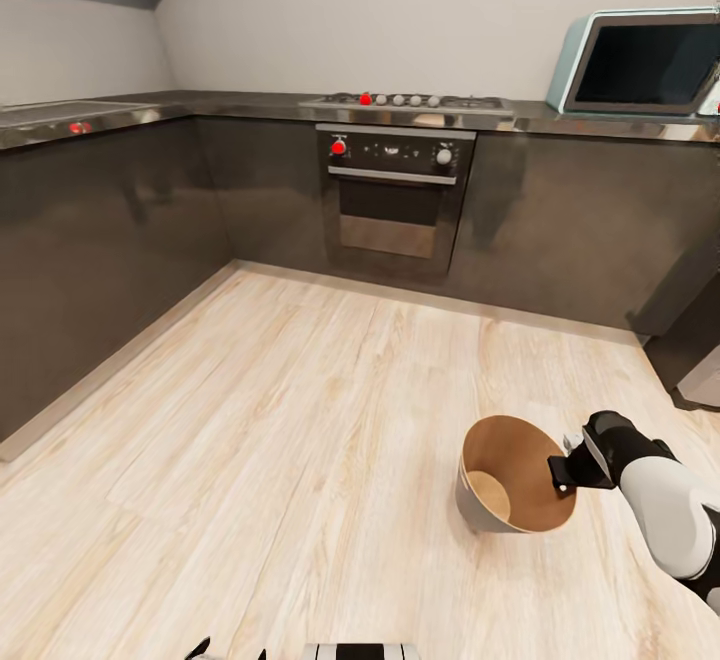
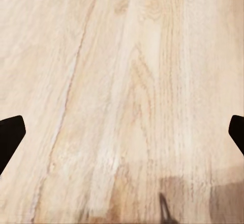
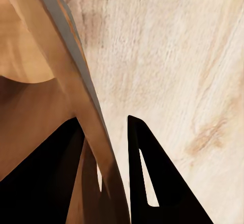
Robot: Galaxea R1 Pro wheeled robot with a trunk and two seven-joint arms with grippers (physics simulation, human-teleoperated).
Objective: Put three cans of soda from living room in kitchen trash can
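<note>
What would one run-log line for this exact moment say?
place: kitchen | right gripper: shut on tash can rim, bin tilted, held off floor | left gripper: open, empty | soda cans: none seen

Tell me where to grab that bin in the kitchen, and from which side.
Grip the tash can by its thin rim on the side nearest the right pincer, one finger inside and one outside. It hangs tilted, its open mouth facing up, so the wall edge is exposed. The right wrist view shows the wall already between the fingers.
</note>
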